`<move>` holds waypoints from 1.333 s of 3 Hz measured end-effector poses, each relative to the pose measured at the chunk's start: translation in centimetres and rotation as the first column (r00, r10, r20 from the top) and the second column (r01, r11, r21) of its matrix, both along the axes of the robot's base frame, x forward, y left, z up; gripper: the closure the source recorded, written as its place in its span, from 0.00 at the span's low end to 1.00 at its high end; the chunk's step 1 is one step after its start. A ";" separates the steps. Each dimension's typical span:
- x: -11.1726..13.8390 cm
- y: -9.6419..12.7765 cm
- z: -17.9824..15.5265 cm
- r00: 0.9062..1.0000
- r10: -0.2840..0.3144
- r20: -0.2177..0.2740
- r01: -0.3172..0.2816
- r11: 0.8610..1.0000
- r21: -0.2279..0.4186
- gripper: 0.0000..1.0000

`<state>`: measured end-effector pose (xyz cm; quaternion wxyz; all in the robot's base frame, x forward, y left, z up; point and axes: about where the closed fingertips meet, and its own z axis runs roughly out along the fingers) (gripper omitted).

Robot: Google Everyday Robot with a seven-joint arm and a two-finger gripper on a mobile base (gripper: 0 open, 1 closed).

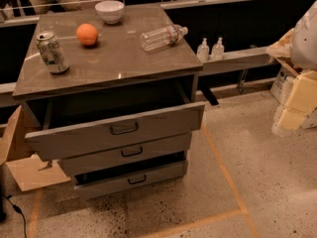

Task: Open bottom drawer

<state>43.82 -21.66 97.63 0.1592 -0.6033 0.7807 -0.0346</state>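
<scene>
Bottom drawer (99, 186) sits lowest in the cabinet (114, 58), near 7 o'clock in our view. It is out a little, with a dark gap above its front. The top drawer (74, 135) juts farthest. Our gripper (296, 108) hangs at 3 o'clock, well apart from the cabinet; we cannot tell whether it is spread or pressed together. The can (51, 52) stands at the top's 9 o'clock.

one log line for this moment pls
bottom drawer: slightly open, dark gap above its front | top drawer: pulled out furthest | hand: right edge of view, apart from cabinet
</scene>
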 end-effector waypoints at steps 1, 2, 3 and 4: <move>0.0 0.1 0.0 1.000 -0.005 0.017 0.005 1.000 0.008 0.00; -0.3 0.5 -2.3 0.999 -0.006 0.034 0.004 0.998 0.056 0.00; 0.5 1.4 -6.6 0.997 0.019 0.074 -0.029 0.992 0.126 0.00; 1.4 2.3 -10.6 0.993 0.041 0.111 -0.060 0.981 0.182 0.00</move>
